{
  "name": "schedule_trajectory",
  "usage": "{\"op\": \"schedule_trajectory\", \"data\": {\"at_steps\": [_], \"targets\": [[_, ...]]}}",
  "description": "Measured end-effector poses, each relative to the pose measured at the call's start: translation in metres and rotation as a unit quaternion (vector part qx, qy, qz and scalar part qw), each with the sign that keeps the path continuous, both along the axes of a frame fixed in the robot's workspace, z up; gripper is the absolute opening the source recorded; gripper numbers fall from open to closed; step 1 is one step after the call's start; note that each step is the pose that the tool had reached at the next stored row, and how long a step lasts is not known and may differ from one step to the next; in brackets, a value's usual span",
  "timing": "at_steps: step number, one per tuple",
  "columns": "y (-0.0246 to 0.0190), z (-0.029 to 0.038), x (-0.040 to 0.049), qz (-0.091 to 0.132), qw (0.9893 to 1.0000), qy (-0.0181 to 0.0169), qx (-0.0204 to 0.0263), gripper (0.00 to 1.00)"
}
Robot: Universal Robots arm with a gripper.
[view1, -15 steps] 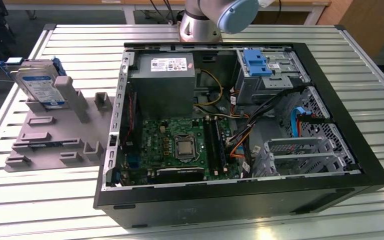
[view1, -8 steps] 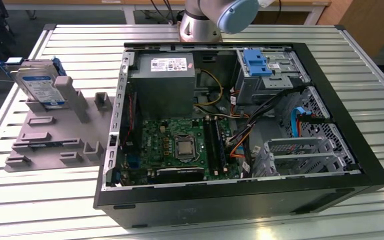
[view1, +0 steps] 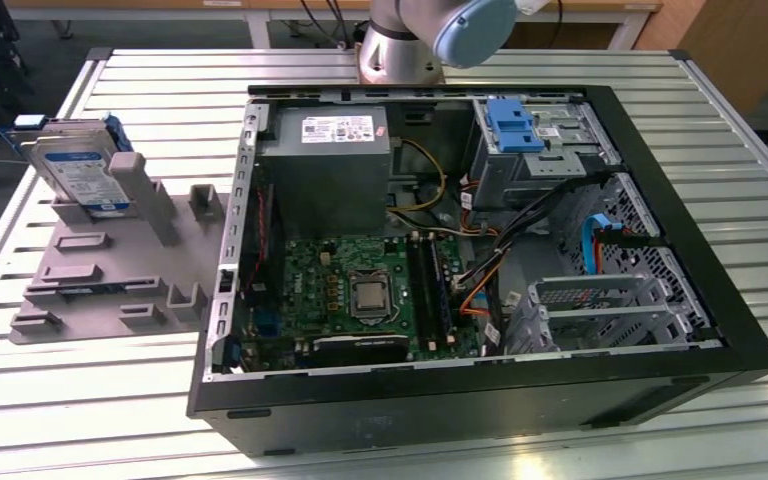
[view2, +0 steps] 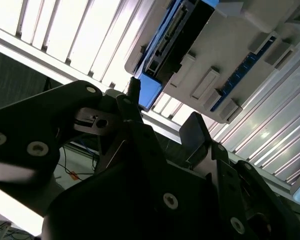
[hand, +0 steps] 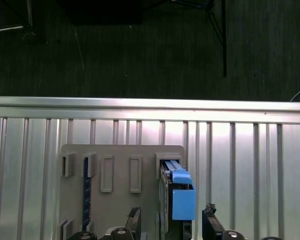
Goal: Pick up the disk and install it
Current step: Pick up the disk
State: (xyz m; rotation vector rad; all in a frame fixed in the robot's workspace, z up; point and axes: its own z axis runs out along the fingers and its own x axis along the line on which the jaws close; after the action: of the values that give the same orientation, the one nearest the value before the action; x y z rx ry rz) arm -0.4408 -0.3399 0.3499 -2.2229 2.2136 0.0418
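Arm [view1: 404, 45]: silver-grey tube w/ pale-blue joint cap; tool [view2: 163, 102] matte black (round screws in its links).

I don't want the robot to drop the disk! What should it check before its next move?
1. The disk stands upright in the grey holder: ok.
2. The gripper is open: ok.
3. The disk is lined up between the gripper's fingers in the first wrist view: ok.
4. The gripper is low enough to grip: cannot tell.
5. The computer case is open, side panel off: ok.
6. A free bay for the disk inside the case: cannot tell.
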Motion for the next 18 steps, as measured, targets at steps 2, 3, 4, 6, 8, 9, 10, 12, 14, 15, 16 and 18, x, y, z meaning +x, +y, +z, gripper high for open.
{"op": "schedule_trajectory", "data": {"at_steps": [2, 3, 4, 6, 8, 9, 10, 12, 14, 15, 16, 18], "targets": [[0.0014, -0.0019, -0.0002, 0.0, 1.0, 0.0, 0.0, 0.59], [0.0017, -0.003, -0.0003, 0.0, 1.0, 0.0, 0.0, 0.59], [0.0019, -0.0043, -0.0006, 0.0, 1.0, 0.0, 0.0, 0.59], [0.0021, -0.0067, -0.0014, 0.0, 1.0, 0.0, 0.0, 0.59], [0.0023, -0.0076, -0.0015, 0.0, 1.0, 0.0001, 0.0, 0.59], [0.0023, -0.0076, -0.0016, 0.0, 1.0, 0.0002, -0.0001, 0.59], [0.0023, -0.0077, -0.0016, 0.0, 1.0, 0.0002, -0.0001, 0.59], [0.0026, -0.008, -0.0016, 0.0, 1.0, -0.0001, -0.0002, 0.59], [0.0041, -0.0086, -0.0019, 0.0, 1.0, 0.0, -0.0005, 0.59], [0.0048, -0.0092, -0.0022, 0.0, 1.0, 0.0, -0.0006, 0.59], [0.0054, -0.01, -0.0025, 0.0, 1.0, 0.0, -0.0006, 0.59], [0.0059, -0.0121, -0.0035, 0.0, 1.0, 0.0, -0.0006, 0.59]]}}
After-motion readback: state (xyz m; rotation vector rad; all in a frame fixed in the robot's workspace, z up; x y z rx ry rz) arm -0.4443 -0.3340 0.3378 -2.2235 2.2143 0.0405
